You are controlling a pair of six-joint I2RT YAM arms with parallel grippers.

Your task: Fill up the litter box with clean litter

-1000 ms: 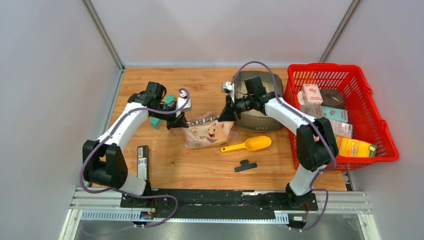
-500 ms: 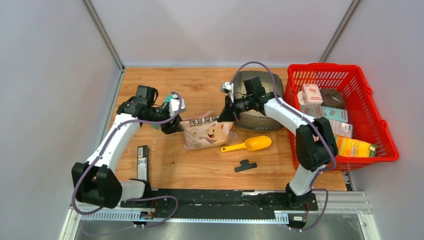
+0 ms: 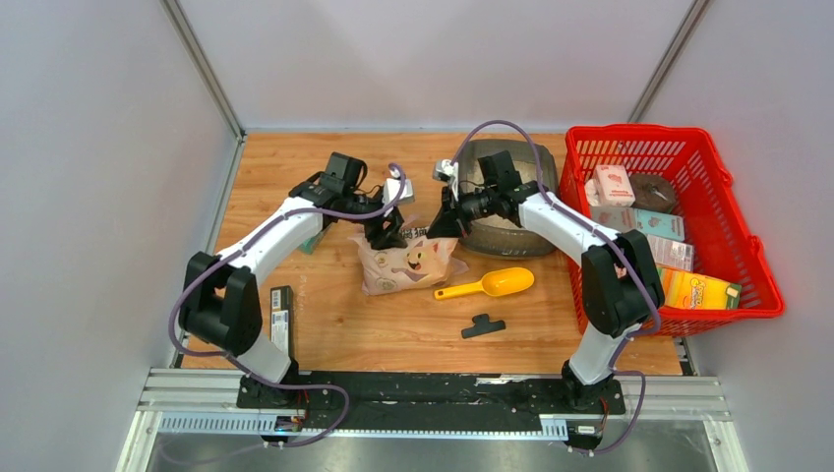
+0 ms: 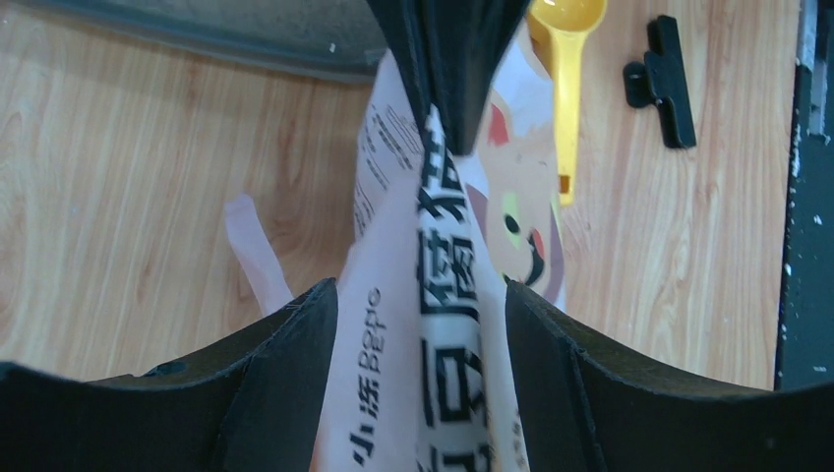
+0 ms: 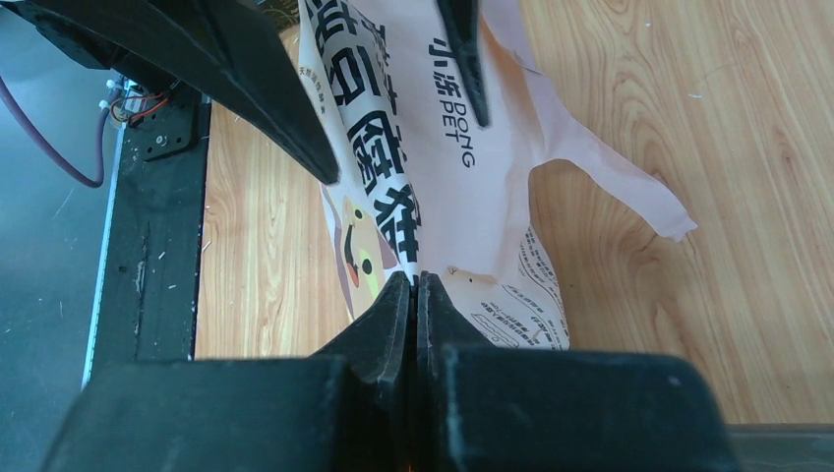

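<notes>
The pink-white cat-print bag [image 3: 408, 264] lies on the wooden table, its top edge lifted. My right gripper [image 3: 438, 224] is shut on that edge, seen close in the right wrist view [image 5: 415, 280]. My left gripper [image 3: 384, 231] is open and straddles the same raised edge, a finger on either side [image 4: 418, 305]. A torn strip [image 5: 610, 177] hangs off the bag's top. The dark grey litter box [image 3: 506, 243] sits just behind the bag, under my right arm, its wall showing in the left wrist view [image 4: 197, 29]. The clean litter is partly visible in the box.
A yellow scoop [image 3: 492, 285] and a black clip [image 3: 482, 325] lie in front of the bag. At the right stands a red mesh basket [image 3: 733, 187] with several packets. A black bar [image 3: 281, 317] lies near my left arm's base, a teal object [image 3: 309, 242] beside that arm.
My left gripper has opened and moved right, from the bag's left corner onto its raised top edge. My right gripper has stayed shut on the bag.
</notes>
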